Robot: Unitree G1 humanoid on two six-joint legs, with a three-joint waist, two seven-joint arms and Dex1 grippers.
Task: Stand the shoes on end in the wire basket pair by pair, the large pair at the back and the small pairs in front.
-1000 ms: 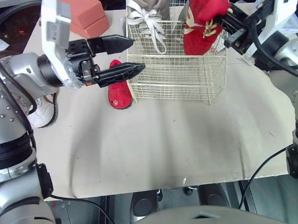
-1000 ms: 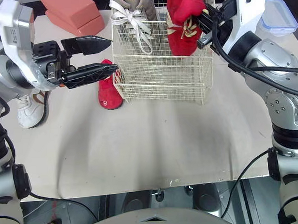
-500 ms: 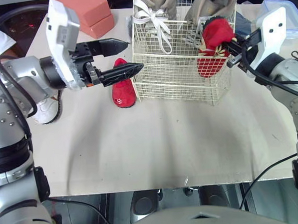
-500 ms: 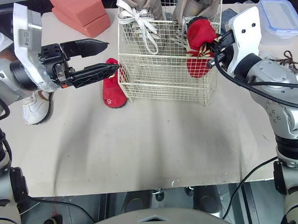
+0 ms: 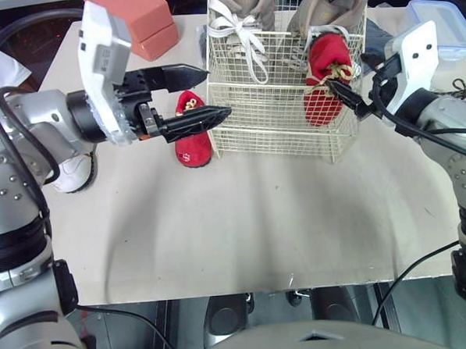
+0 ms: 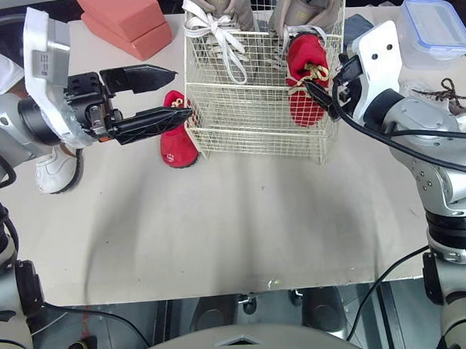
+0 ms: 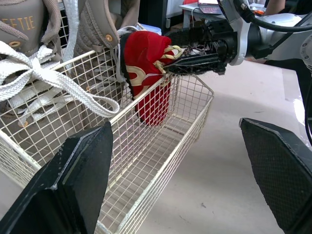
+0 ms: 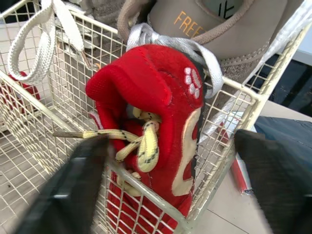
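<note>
A wire basket [image 5: 270, 110] stands at the table's far middle. Two large tan shoes [image 5: 238, 4] stand on end along its back. A small red shoe [image 5: 324, 80] stands on end in its front right corner, yellow laces hanging out. My right gripper [image 5: 351, 73] is open right there, with one finger on each side of that shoe's top. The other small red shoe [image 5: 192, 141] stands on the table just left of the basket. Above it, beside the basket's left wall, my left gripper [image 5: 217, 89] hovers open and holds nothing. A white shoe [image 5: 72, 171] lies further left.
A pink block [image 5: 135, 19] sits at the back left. To the right of the basket are a lidded plastic box [image 6: 432, 23] and a shoe with brown laces [image 6: 448, 97]. The near half of the table [image 5: 243, 221] is bare.
My right gripper brought the red shoe down from above the basket into its front right corner and opened. The left gripper stayed beside the basket, open.
</note>
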